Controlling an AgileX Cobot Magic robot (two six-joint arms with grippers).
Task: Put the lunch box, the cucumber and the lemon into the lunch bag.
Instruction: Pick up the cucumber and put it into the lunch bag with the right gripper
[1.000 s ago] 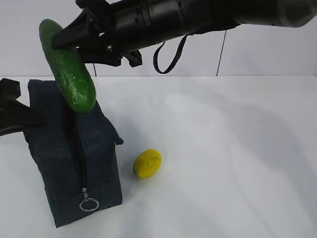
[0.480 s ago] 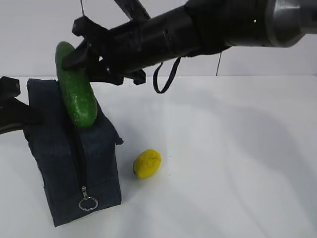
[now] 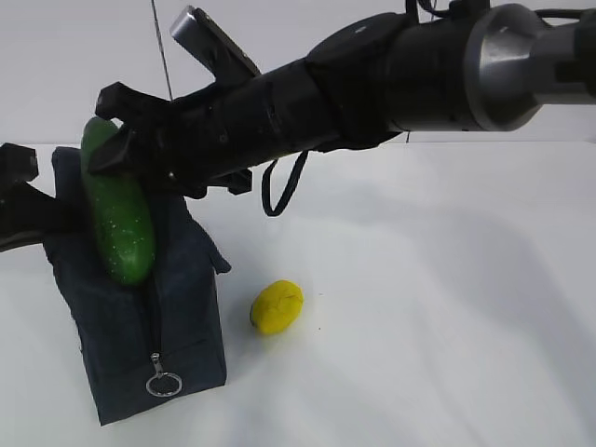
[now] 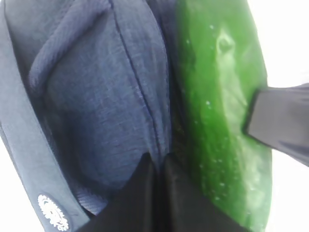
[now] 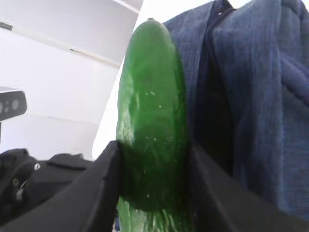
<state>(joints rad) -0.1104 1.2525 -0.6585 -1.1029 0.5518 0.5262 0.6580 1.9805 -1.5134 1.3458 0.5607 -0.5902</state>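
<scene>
Exterior view: with right tool [image 3: 116,154] clamping cucumber [image 3: 116,219], lower end-first into lunch bag [image 3: 177,317] mouth below; left tool [image 4: 157,193] pinching fabric.

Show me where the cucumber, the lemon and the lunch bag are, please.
cucumber [image 3: 119,228]: exterior view, middle of its green body.
lemon [image 3: 277,306]: exterior view, middle of its yellow skin.
lunch bag [image 3: 191,317]: exterior view, front fabric panel beside the zipper.

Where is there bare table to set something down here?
The widest free patch is the white table right of the lemon, reaching the far wall. A narrow strip separates lemon and lunch bag. Above the bag it's crowded: right claw with cucumber.
</scene>
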